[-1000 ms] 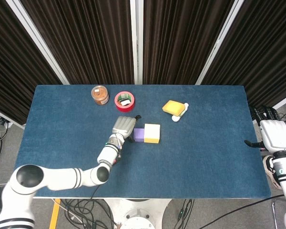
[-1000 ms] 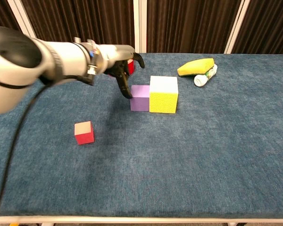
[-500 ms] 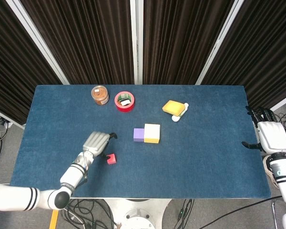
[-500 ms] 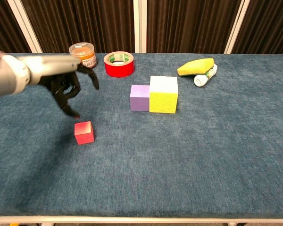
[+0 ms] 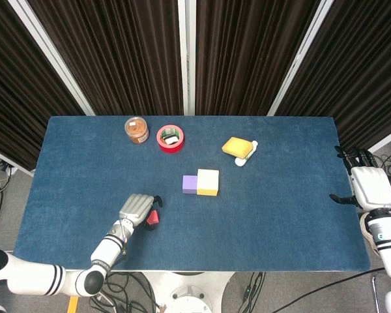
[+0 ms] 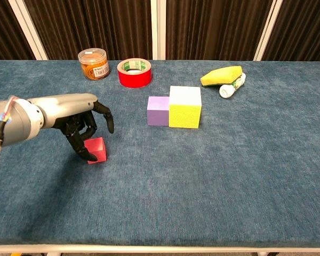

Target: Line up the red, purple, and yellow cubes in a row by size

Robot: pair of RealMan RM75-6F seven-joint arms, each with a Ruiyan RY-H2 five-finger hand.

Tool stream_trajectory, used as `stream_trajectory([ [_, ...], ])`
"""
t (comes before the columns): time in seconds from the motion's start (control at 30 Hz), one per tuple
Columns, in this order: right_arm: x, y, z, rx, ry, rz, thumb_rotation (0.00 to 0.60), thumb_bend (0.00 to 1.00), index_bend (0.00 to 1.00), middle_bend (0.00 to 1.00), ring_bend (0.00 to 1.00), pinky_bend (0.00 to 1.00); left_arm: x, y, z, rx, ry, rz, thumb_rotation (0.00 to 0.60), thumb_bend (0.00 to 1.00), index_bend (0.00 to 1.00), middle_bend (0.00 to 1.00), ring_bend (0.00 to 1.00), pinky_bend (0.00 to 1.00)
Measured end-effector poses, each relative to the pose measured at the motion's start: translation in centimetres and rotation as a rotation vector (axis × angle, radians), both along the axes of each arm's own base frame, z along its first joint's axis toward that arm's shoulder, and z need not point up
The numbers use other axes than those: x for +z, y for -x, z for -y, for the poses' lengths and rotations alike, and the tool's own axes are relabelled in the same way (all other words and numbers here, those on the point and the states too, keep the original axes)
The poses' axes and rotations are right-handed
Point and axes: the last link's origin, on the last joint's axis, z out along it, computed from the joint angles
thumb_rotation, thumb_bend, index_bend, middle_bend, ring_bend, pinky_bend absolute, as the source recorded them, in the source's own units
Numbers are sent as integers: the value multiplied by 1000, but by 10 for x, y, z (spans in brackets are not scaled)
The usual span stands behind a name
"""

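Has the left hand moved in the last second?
Yes. The left hand has pulled away from the purple cube, toward the table's near-left, and now sits at the red cube, fingers curled over it.

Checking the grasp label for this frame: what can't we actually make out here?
- Contact between the left robot hand and the red cube: fingers cover the cube's left side in the chest view, and the head view is too small.
- Right robot hand: head view only, at the table edge; finger pose unclear.
- Jar label: too small.
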Motion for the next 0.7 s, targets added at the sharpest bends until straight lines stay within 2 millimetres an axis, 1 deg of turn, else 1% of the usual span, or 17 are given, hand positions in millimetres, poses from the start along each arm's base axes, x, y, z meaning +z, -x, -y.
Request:
stream_trajectory([
  [0.13, -1, -1, 0, 1, -2, 2, 600, 0, 0, 182, 0, 0, -4, 4, -2, 24, -22, -11, 600, 157, 443, 892, 952, 1000],
  [0.27, -2, -2, 1, 3, -5, 3, 600, 0, 0, 182, 0, 0, -6, 5, -4, 41, -33, -11, 600, 163, 477, 894, 955, 1000],
  [0.53, -1, -3, 1, 3, -7, 5, 600, 0, 0, 182, 0, 0, -10, 8, -3, 44, -35, -22, 600, 191, 513, 897, 958, 1000],
  [0.7, -2, -5, 1, 5, -8, 7, 600, 0, 0, 181, 0, 0, -11, 9, -1, 41, -44, -21, 600, 242, 558, 903, 964, 1000],
])
